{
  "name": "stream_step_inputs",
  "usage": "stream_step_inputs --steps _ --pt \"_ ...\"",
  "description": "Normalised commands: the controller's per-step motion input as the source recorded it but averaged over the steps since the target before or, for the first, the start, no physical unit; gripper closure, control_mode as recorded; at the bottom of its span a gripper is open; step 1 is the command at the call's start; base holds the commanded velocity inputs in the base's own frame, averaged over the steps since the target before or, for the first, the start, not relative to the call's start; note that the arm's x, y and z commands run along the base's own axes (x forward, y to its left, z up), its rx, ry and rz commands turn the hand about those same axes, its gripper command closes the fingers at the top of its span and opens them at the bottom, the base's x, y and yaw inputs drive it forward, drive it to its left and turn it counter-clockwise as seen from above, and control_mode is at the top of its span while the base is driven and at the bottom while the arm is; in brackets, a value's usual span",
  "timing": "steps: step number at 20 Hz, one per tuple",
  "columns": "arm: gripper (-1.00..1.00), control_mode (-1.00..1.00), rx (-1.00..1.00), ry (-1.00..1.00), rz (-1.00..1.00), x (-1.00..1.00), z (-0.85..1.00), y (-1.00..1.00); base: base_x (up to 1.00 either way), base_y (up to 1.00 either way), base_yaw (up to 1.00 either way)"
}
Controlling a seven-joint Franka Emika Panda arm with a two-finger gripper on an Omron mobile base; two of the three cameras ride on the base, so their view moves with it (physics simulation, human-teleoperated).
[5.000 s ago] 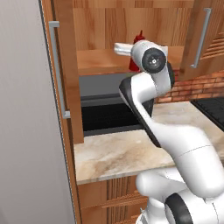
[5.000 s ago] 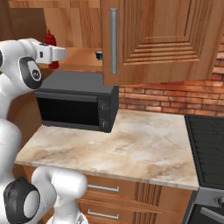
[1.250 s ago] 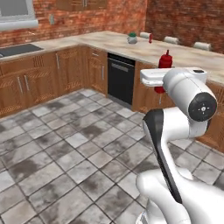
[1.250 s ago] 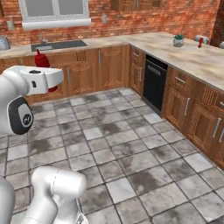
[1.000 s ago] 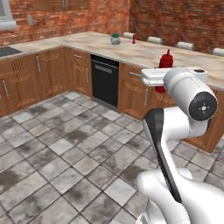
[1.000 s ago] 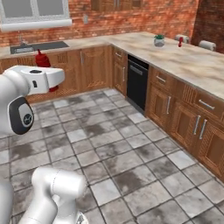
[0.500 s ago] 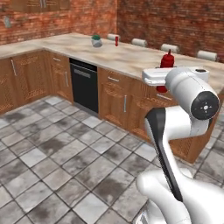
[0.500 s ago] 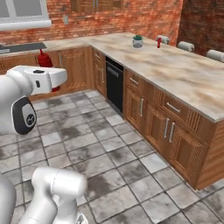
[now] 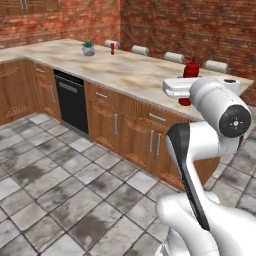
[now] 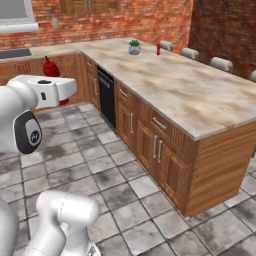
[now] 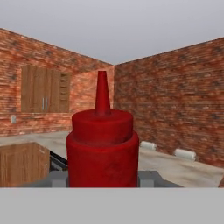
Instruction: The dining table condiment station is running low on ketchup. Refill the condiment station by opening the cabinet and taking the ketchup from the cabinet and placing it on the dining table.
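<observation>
Here the claw (image 11: 103, 177) is closed around the lower body of the ketchup (image 11: 103, 148), a plain red squeeze bottle that stands upright between the jaws with its narrow nozzle pointing up. In the left base view the ketchup (image 9: 190, 70) pokes up just behind the white hand, carried in the air well above the tiled floor (image 9: 65, 195), and in the right base view the same bottle (image 10: 49, 67) rises behind the hand at the left. It is not yet on the dining table (image 9: 135, 75), the long marble-topped desk with wooden cabinet fronts under it and cushioned stools (image 9: 174, 57) lined along its far edge. A small potted plant (image 9: 88, 48) and a small red bottle (image 9: 112, 48) stand near the far end of that top, well apart from the carried bottle.

The ketchup looks like a light, soft-walled plastic bottle: a hard squeeze could dent it or press sauce toward the nozzle, and its smooth round wall may slip or twist in a two-finger hold. The best hold seems to be where it is now, low on the wide body rather than on the thin nozzle. Being tall and narrow, it could tip when set down, so it probably wants a level release on a bare stretch of the top.
</observation>
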Motion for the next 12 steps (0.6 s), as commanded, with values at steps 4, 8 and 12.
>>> stream_step_inputs --steps 4,8,12 --pt "1.00 1.00 0.00 0.00 0.00 0.00 0.00 0.00 0.29 -1.00 0.00" --pt "1.00 1.00 0.00 0.00 0.00 0.00 0.00 0.00 0.40 -1.00 0.00" --pt "1.00 1.00 0.00 0.00 0.00 0.00 0.00 0.00 0.43 -1.00 0.00"
